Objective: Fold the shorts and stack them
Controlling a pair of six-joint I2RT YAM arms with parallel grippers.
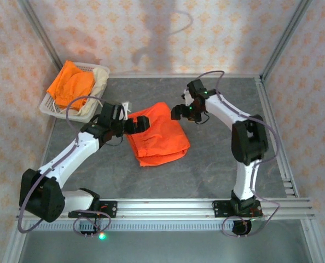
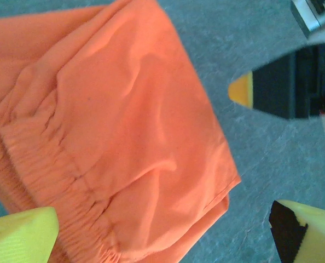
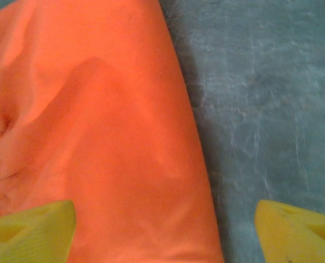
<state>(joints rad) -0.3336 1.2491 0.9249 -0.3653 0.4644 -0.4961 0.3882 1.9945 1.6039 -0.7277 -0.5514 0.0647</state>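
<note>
So the grey stone-look worktop [image 1: 217, 164] has one pair of bright orange cloth shorts [image 1: 160, 137] lying folded flat in the middle. Its long axis runs far to near, with the near end swung a bit to the right. The white plastic mesh basket [image 1: 48, 105] sits in the far left corner, well apart, with a second orange pair [image 1: 70, 83] and a cream-beige pair [image 1: 99, 82] heaped in it.

The thing that matters is that both claws are at the far end of the middle pair, so the cloth stretches away from them toward the near side. The left claw [image 1: 142, 124] is over the far left corner, above the fabric. The right claw [image 1: 180, 112] is by the far right corner, and in its wrist view the cloth's right edge runs up between its yellow fingers [image 3: 31, 230]. Both claws are spread wide and holding nothing. I'd call the right one slightly better placed.

What I can't make out:
- how many layers are in the fold
- most of the cream pair, which is buried under the orange one
</note>
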